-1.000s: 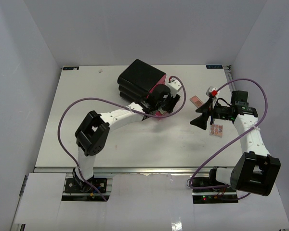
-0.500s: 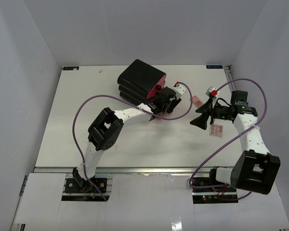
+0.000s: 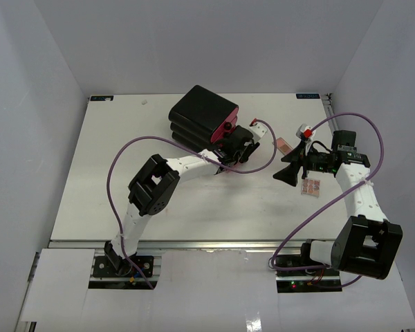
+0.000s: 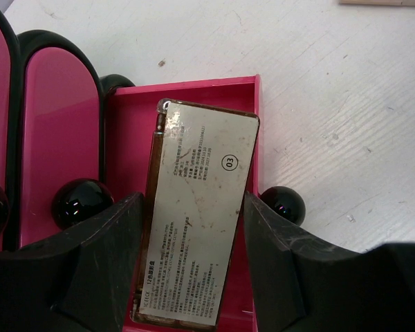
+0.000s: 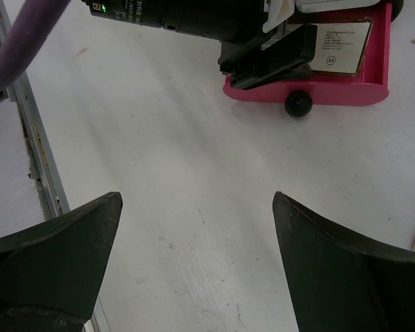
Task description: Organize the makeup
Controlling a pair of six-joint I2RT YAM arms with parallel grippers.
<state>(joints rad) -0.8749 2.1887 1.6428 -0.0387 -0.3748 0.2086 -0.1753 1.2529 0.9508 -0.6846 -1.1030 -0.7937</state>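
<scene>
A flat palette (image 4: 204, 200), its white printed label facing up, lies slightly askew in the open pink drawer (image 4: 133, 131). My left gripper (image 4: 194, 200) is opening around the palette, one finger beside each long edge. From the right wrist view the same palette (image 5: 340, 43) shows inside the drawer (image 5: 311, 88), half covered by the left gripper's fingers (image 5: 273, 61). Over bare table further right, my right gripper (image 3: 283, 170) stands wide open, as the right wrist view (image 5: 197, 200) confirms. Two pink palettes (image 3: 283, 144) (image 3: 310, 187) lie on the table near it.
The big black box (image 3: 202, 112) with pink drawer fronts (image 4: 55, 131) and black knobs (image 4: 81, 202) stands at the back centre. A purple cable (image 3: 124, 155) loops over the left arm. White walls enclose the table (image 3: 111, 194) on three sides.
The left arm has lowered its gripper at the box. The right arm has not moved.
</scene>
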